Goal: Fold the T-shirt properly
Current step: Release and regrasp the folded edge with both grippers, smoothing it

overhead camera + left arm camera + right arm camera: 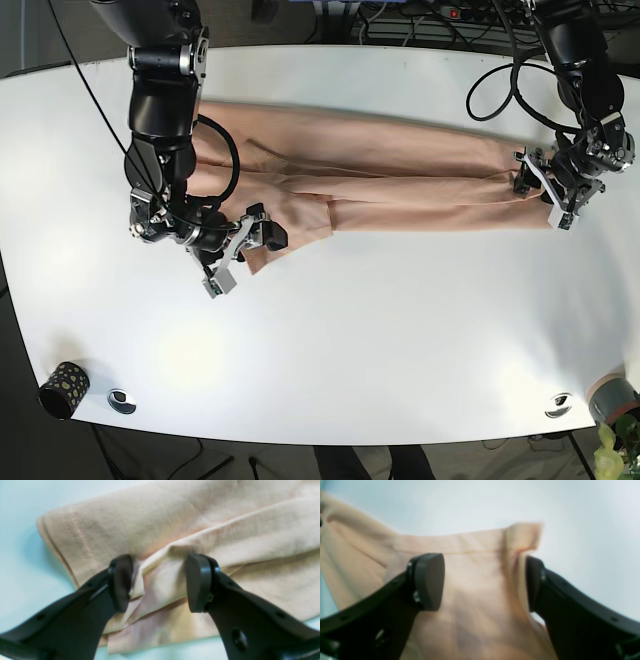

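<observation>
A beige T-shirt lies on the white table, folded into a long band running left to right. My left gripper is at the band's right end. In the left wrist view the left gripper is open, and its fingers straddle a raised fold of the shirt near the hem. My right gripper is at the shirt's lower left corner. In the right wrist view the right gripper is open with cloth between the jaws, and one pad touches a hemmed edge.
A small dark patterned cup and a metal disc sit at the front left. Another disc and a grey roll sit at the front right. Cables trail at the back right.
</observation>
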